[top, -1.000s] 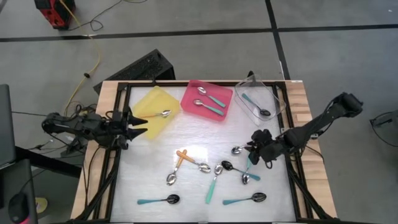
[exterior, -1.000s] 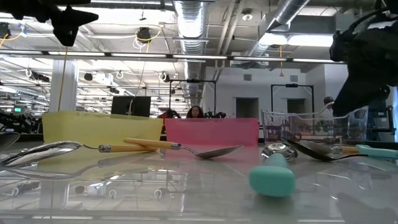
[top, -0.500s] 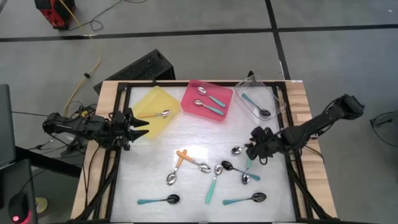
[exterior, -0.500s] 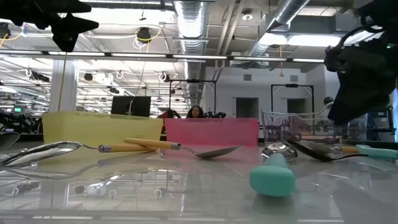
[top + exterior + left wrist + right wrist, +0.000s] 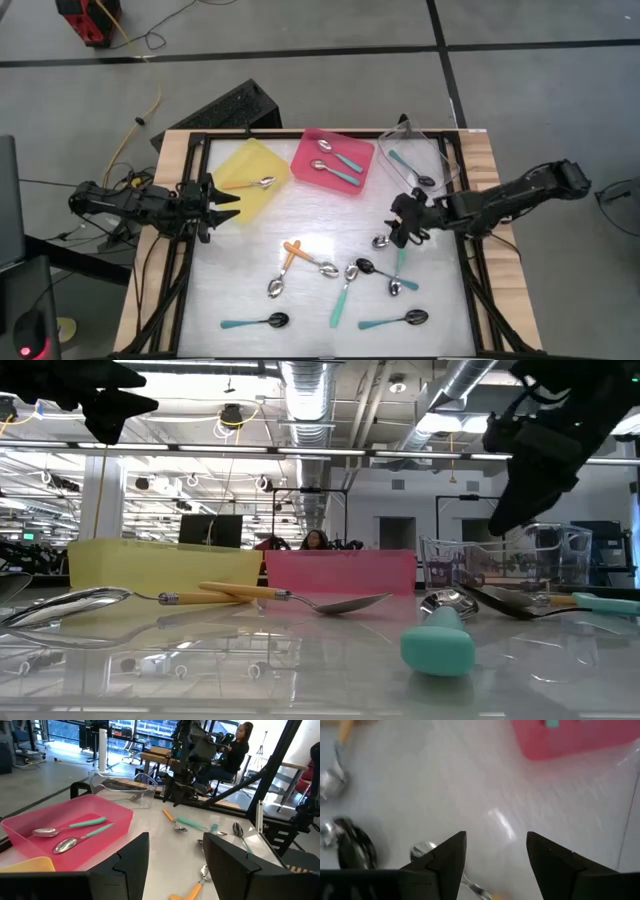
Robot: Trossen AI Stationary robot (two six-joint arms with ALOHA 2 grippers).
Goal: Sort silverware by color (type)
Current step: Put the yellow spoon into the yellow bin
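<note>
1. Right gripper (image 5: 405, 224): fingers apart, empty, raised over the table's right side
2. Nearest spoon (image 5: 396, 260): orange handle, silver bowl, on the table just beneath and toward the front edge; long axis roughly side-to-side
3. Left gripper (image 5: 228, 198): fingers apart, empty, beside the yellow tray (image 5: 250, 180), farther off

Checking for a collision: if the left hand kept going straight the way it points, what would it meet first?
No tray: the left hand, fingers apart and empty, sits at the yellow tray's near corner pointing across the table. It is well above the tray, so it would pass over the rim toward the right arm's side.
</note>
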